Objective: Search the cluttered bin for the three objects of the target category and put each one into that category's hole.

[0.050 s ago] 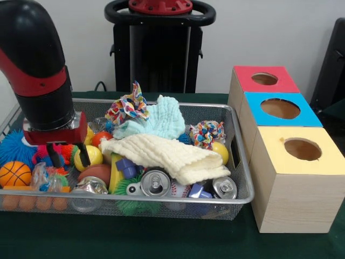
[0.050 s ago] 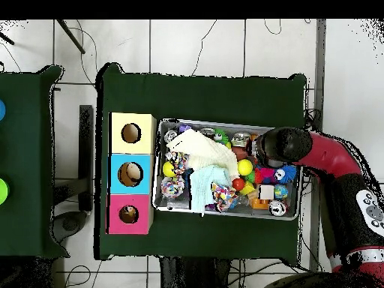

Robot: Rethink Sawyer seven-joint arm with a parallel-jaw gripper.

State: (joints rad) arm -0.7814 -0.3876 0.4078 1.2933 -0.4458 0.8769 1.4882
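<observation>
The bin point(image 1: 243, 178) is a wire basket on the green worktop point(image 1: 161, 237), and it is full of toys and junk. The pictures do not tell which three things belong to the target group.

In the front view, a cream cloth point(image 1: 167, 154) lies across the middle, and a pale blue cloth point(image 1: 156, 121) sits behind it. A striped rope toy point(image 1: 128, 107) pokes up at the far side, and another rope toy point(image 1: 207, 132) lies to the right. Three cans point(image 1: 155, 182) point(image 1: 223, 187) lie near the front wall, with purple blocks point(image 1: 125, 166) between the cloth and the middle can. A small basketball point(image 1: 14, 174) sits in the near left corner, next to a blue spiky ball point(image 1: 13, 147). A yellow ball point(image 1: 89, 157) and a red ball point(image 1: 101, 137) lie near the middle left.

The gripper point(image 1: 69, 155) hangs down into the left part of the bin. Its two black fingers point(image 1: 55, 155) are apart, with nothing between them. The right one is just beside the yellow ball.

Three wooden boxes stand to the right of the bin, touching in a row. The near box has a yellow top point(image 1: 302, 150), the middle one a blue top point(image 1: 279, 109), and the far one a red top point(image 1: 264, 79). Each top has a round hole.
</observation>
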